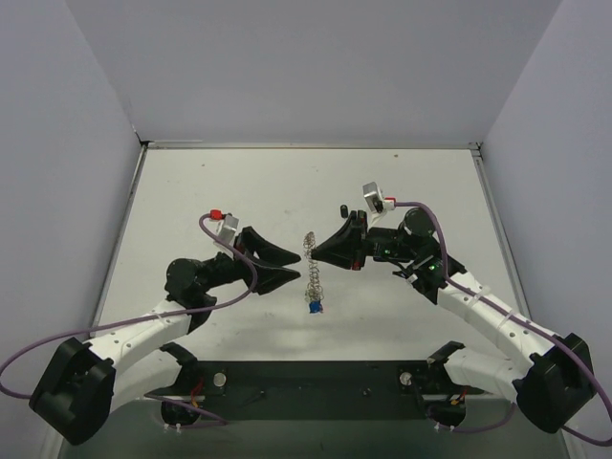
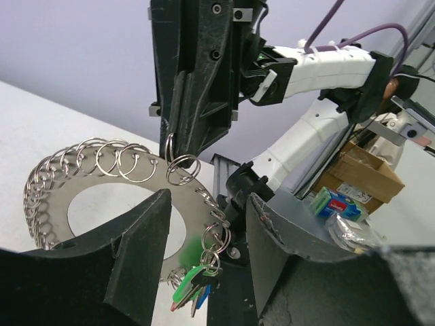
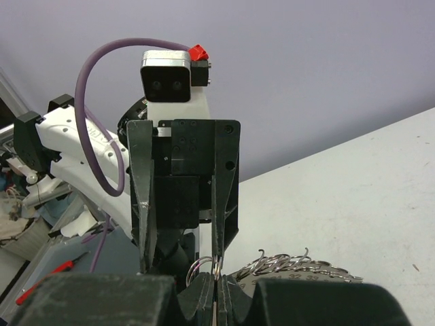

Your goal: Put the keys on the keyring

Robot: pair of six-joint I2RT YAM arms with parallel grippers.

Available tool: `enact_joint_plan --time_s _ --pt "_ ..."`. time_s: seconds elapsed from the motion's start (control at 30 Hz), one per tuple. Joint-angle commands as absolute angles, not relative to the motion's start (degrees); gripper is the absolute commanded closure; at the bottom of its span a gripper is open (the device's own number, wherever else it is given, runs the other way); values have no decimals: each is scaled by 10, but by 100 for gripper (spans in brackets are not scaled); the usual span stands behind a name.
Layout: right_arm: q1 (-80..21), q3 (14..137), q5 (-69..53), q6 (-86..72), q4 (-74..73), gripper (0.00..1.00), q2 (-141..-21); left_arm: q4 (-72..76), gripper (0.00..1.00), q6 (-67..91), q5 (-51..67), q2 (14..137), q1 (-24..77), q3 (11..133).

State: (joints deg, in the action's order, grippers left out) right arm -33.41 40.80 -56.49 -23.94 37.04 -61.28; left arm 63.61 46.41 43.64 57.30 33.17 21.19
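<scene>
I see my right tool point(image 1: 323, 252) clenched on the rim of the keyring point(image 1: 311, 266), ring held upright above the middle of the tabletop point(image 1: 239, 182), keys point(image 1: 314, 306) dangling from its lower edge, my left tool point(image 1: 297, 266) released, fingers just short of the ring.

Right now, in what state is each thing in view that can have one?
keyring: held upright, its edge pinched by the right gripper.
keys: hanging from the keyring's lower edge.
right gripper: jaws shut on the keyring.
left gripper: jaws open, holding nothing.
</scene>
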Motion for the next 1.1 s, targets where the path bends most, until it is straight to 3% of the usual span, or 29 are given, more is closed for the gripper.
enact_joint_plan --time_s 0.0,0.6,1.07 --pt "-330 414 -593 -241 452 100 -592 787 44 523 470 612 327 219" --pt "-330 412 -597 -252 466 100 -597 843 56 540 456 676 328 243" --pt "-330 408 -598 -254 466 100 -598 893 55 558 440 700 328 263"
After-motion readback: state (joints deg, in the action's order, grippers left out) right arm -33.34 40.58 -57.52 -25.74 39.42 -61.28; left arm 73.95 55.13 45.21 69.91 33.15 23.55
